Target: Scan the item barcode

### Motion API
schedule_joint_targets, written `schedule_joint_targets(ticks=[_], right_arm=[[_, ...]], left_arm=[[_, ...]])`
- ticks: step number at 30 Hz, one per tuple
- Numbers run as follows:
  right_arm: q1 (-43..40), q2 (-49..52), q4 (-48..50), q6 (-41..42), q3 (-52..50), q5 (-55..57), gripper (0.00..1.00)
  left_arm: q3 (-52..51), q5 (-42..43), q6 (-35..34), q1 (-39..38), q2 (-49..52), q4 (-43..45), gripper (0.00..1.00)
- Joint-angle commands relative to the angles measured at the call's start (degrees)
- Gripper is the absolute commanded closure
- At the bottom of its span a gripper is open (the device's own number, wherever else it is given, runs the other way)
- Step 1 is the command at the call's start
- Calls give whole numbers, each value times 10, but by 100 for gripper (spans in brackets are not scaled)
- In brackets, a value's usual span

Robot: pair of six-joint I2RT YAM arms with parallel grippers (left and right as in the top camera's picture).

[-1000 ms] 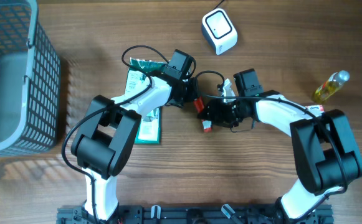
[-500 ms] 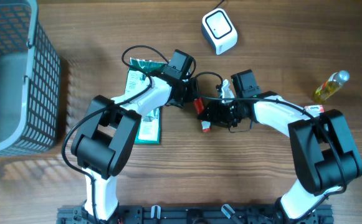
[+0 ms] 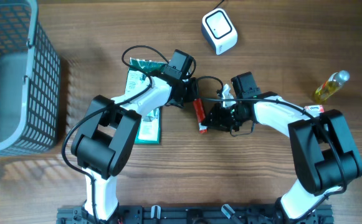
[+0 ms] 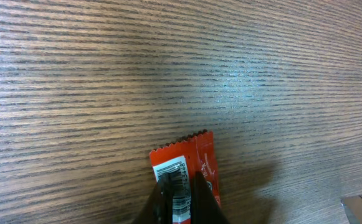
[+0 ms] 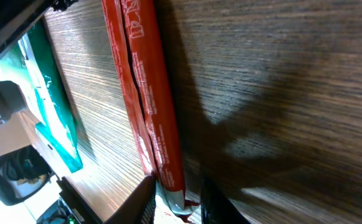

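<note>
Overhead camera is looking straight down on the desk [image 3: 261, 180] from well above. Both arms are entering from the lower edge, and the basket [image 3: 12, 74] is being cropped at the left edge.

Left wrist camera is sitting low, looking forward and down along the left claw [image 4: 179, 193], very near the wood. Grain, one end of the red packet [image 4: 190, 162], the claw tips and a pale object's corner are filling its frame.

Right wrist camera is sitting nearer yet, rolled sideways, looking along the right claw [image 5: 176, 200]. There the red packet is running top to bottom, with the green packet [image 5: 53, 93] at left.

All three views are sharing the red packet; overhead and right wrist are also sharing the green packet.
</note>
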Motion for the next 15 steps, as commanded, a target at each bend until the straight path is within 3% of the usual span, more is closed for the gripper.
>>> schedule_joint_targets(ticks=[1,8,15], right_arm=[[3,-2,-2,-7,-6,12,96],[3,-2,10,-67,-6,-3,96],[3,-2,16,-69,-6,-3,96]], left_arm=[[-21,-13,-5,-2,49,-16,96],[-21,-13,-5,-2,49,-16,96],[-11,-13,3,20,5,-23,96]])
